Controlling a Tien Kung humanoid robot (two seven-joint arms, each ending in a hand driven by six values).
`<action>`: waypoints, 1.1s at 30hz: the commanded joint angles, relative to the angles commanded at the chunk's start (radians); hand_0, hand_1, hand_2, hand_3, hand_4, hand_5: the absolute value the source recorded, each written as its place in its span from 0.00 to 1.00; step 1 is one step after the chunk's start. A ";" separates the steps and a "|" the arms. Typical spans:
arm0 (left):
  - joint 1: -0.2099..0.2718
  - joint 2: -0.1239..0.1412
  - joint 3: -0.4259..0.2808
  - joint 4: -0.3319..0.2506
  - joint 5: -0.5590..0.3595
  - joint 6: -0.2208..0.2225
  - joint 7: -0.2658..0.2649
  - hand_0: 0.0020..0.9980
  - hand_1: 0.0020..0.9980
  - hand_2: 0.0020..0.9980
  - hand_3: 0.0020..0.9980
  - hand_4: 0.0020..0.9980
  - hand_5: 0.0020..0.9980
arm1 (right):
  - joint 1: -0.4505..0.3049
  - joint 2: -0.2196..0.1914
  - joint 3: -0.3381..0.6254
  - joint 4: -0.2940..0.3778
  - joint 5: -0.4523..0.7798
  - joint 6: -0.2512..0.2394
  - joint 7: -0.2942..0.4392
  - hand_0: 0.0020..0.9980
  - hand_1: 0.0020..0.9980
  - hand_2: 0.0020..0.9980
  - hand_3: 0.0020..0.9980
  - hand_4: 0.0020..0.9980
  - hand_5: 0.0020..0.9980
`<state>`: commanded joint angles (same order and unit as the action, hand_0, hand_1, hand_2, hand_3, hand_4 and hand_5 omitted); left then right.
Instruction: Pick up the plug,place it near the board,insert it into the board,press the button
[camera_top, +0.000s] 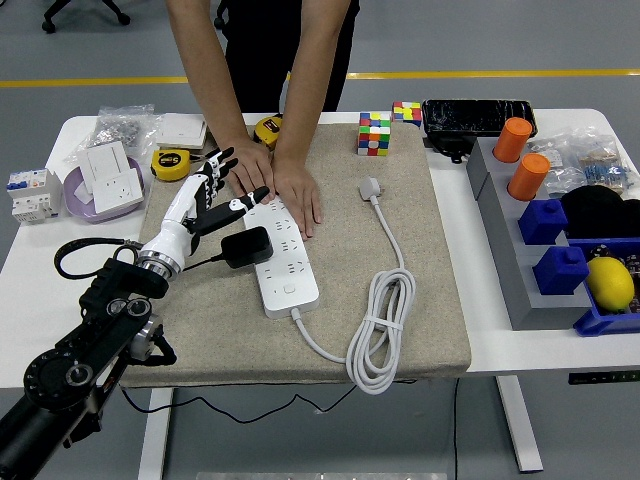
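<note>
Two tape measures (171, 165), two puzzle cubes (374, 133), two orange cylinders (527, 176), two blue blocks (543, 220), one lemon (610, 283).

You have a white power strip (281, 256) lying flat on the tan mat, its long axis running toward the far side and its cord looping off to the right. A black plug (246, 247) sits at its left edge, touching it.

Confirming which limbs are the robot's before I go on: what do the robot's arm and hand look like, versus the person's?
The robot's left arm is black with round joints and a looped black cable; its left hand is white with black fingertips above a silver wrist ring. The person's arms are bare, with no sleeves visible.
</note>
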<state>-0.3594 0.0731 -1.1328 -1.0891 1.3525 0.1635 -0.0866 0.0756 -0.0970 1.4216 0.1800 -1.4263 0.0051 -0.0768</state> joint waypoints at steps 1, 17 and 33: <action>-0.003 0.000 -0.003 0.009 0.038 -0.001 0.004 1.00 1.00 1.00 0.96 1.00 0.32 | 0.000 0.000 0.001 0.000 0.000 0.000 0.000 0.89 0.73 0.72 0.74 1.00 0.69; 0.004 0.017 -0.001 0.023 0.591 -0.105 0.073 0.87 0.72 0.65 0.73 1.00 0.24 | 0.001 0.000 0.001 0.000 0.002 -0.001 0.000 0.89 0.73 0.72 0.74 1.00 0.69; 0.013 0.019 0.005 0.042 0.714 -0.056 0.084 0.51 0.31 0.32 0.46 0.75 0.07 | -0.006 -0.001 -0.001 0.000 -0.003 -0.001 -0.001 0.89 0.73 0.72 0.74 1.00 0.69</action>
<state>-0.3466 0.0920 -1.1275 -1.0468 2.0660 0.1077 -0.0028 0.0692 -0.0978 1.4211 0.1800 -1.4292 0.0043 -0.0779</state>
